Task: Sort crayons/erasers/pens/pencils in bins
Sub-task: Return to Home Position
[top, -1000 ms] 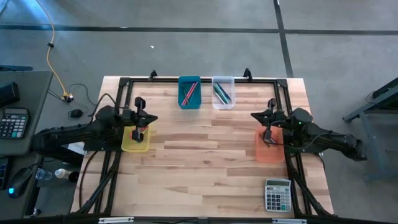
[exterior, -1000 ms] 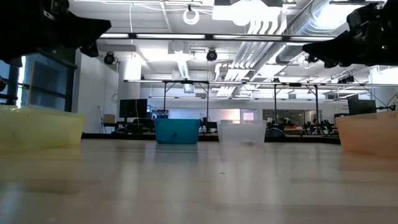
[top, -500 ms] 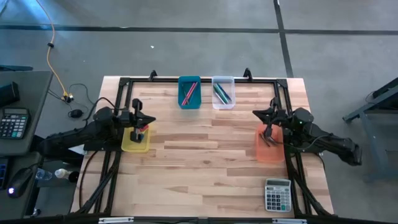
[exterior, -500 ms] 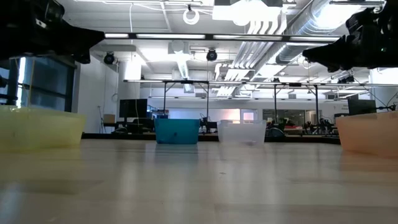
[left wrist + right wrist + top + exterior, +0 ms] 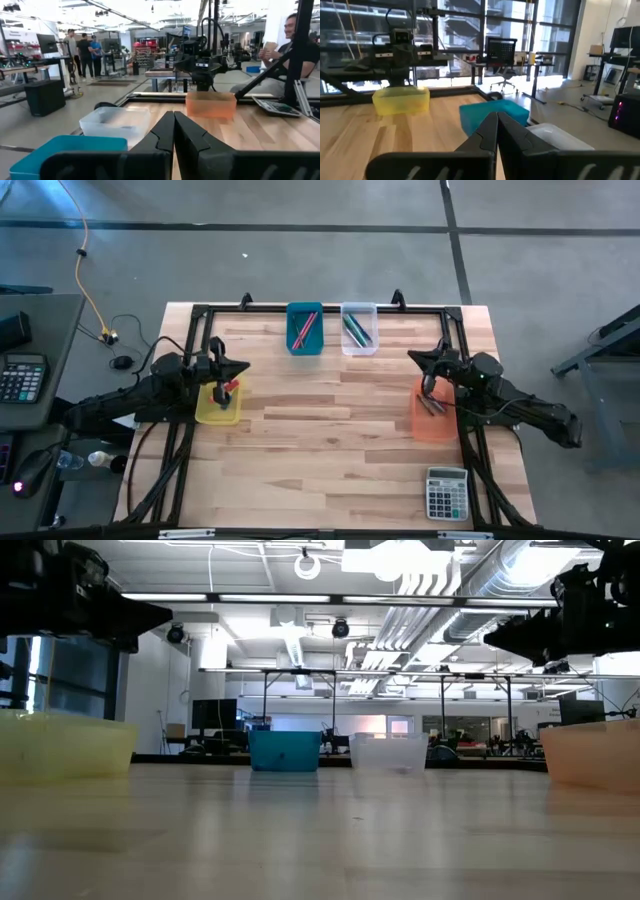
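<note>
Four bins stand on the wooden table: yellow (image 5: 218, 405) at the left, orange (image 5: 433, 415) at the right, teal (image 5: 305, 330) and clear (image 5: 358, 328) at the far edge. A red eraser (image 5: 231, 386) lies in the yellow bin. Thin coloured sticks lie in the teal, clear and orange bins. My left gripper (image 5: 240, 368) hovers shut and empty over the yellow bin's far end, its fingers level (image 5: 174, 125). My right gripper (image 5: 414, 359) hovers shut and empty over the orange bin's far end (image 5: 496, 125).
A grey calculator (image 5: 447, 492) lies at the table's near right corner. A black frame (image 5: 200, 315) runs along the table's far and side edges. People stand and sit in the room beyond the table (image 5: 82, 47).
Both grippers have tipped up a little to point level across the table at each other. In the low view both fingertips have come a little lower. The bins and their contents have stayed still.
</note>
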